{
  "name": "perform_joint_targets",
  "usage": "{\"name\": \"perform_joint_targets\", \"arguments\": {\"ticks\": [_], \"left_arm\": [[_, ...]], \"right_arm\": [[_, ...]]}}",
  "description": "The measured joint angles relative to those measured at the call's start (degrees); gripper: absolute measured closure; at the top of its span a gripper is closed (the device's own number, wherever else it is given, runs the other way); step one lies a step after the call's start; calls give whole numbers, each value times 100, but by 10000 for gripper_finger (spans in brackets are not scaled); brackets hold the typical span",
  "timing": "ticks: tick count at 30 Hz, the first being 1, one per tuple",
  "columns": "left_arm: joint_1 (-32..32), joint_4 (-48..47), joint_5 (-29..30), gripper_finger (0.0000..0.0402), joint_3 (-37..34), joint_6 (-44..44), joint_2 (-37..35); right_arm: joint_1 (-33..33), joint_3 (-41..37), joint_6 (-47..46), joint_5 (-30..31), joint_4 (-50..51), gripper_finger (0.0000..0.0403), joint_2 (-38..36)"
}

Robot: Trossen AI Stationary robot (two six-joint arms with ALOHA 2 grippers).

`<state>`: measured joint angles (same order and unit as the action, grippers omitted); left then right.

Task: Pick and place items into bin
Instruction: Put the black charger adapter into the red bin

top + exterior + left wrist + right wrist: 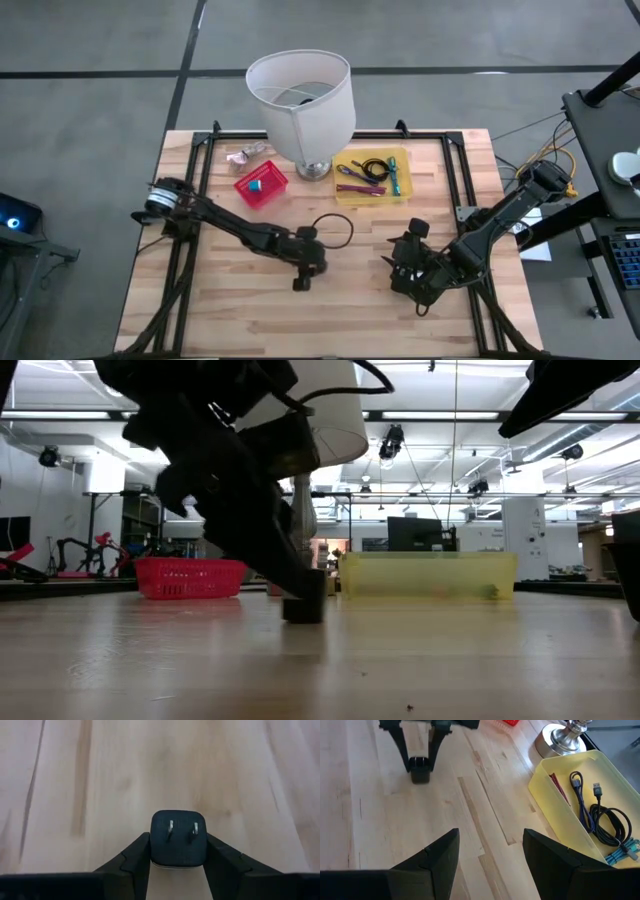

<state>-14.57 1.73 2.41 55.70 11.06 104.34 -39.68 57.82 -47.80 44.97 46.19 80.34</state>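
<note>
Left jaws (pixel 176 862): pressed against both sides of a black plug cube (pixel 178 839) standing on the wooden surface (pixel 250 300), prongs facing the wrist camera.
Right jaws (pixel 490 852): spread wide, holding nothing, above bare wood.
Yellow bin (pixel 402 195): behind, holding cables.

The table (pixel 250 300) is pale planked wood with visible grain, smooth and faintly sheeny. The black plug adapter (pixel 178 839) looks matt plastic with two bright metal prongs. The left gripper's fingers (pixel 131 865) are matt dark plastic. The yellow bin (pixel 555 795) is smooth, slightly translucent plastic; the coiled cable (pixel 605 822) in it is glossy black. The lamp's base (pixel 565 737) is polished metal, its shade (pixel 300 100) matt white.
</note>
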Motion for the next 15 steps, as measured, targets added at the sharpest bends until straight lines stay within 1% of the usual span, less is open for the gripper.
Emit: {"name": "perform_joint_targets", "arguments": {"ticks": [2,5,9,12,15], "left_arm": [[0,-458,28,270,0,188,-173],[0,-1369,331,270,-4,208,-509],[21,-2603,1145,270,-15,198,-1100],[89,-3235,1764,270,-96,204,-1612],[287,-3663,2055,270,-220,227,-2089]], "right_arm": [[0,0,-5,0,1,197,0],[0,0,-5,2,0,197,-1],[0,0,-6,4,5,197,0],[0,-20,-18,9,1,197,0],[7,-31,-16,15,-7,197,0]]}}
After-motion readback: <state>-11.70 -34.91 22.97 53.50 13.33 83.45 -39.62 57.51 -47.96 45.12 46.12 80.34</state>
